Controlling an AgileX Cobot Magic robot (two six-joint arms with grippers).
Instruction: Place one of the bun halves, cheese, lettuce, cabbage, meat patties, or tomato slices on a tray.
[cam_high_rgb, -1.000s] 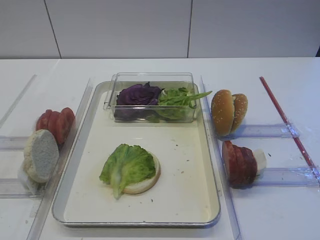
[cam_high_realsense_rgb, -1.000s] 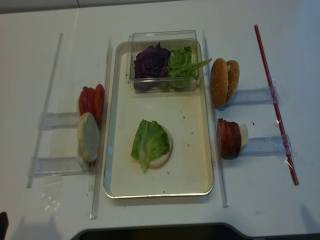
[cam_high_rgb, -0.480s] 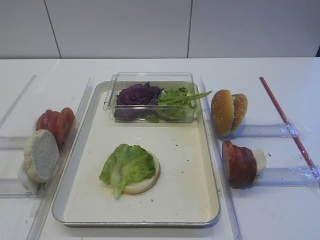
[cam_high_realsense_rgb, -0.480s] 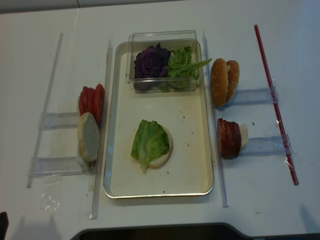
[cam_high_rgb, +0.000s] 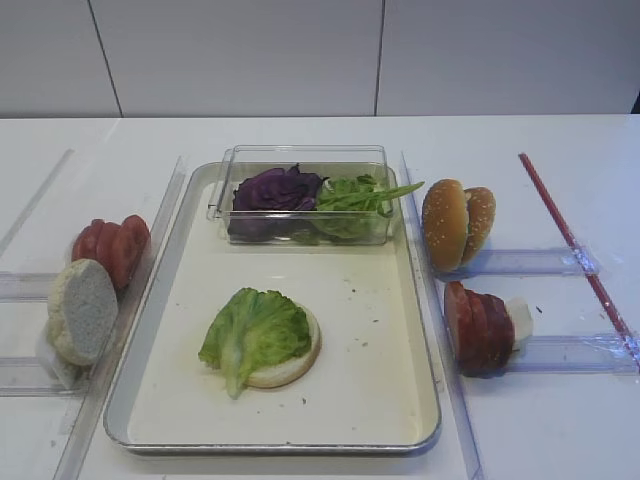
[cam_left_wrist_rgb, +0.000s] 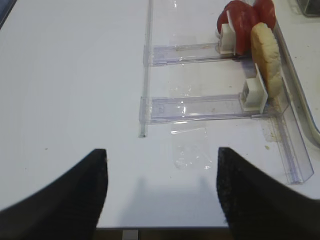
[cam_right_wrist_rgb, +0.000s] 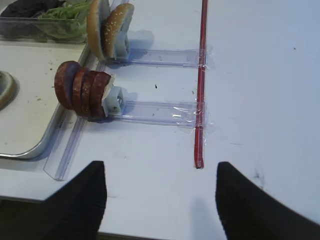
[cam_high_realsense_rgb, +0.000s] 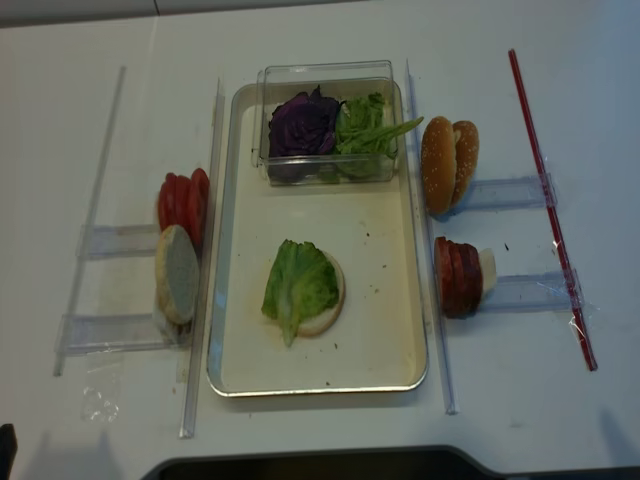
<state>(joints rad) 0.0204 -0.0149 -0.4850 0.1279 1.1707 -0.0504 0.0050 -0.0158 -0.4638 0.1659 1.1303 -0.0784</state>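
A metal tray (cam_high_rgb: 420, 330) sits mid-frame, holding a bun half (cam_high_rgb: 292, 362) topped with lettuce (cam_high_rgb: 255, 330). Meat patties (cam_right_wrist_rgb: 82, 90) stand upright in a clear rack, easy to pinch. Both grippers' fingers (cam_right_wrist_rgb: 80, 200) spread wide, empty, above the white surface (cam_right_wrist_rgb: 260, 75).
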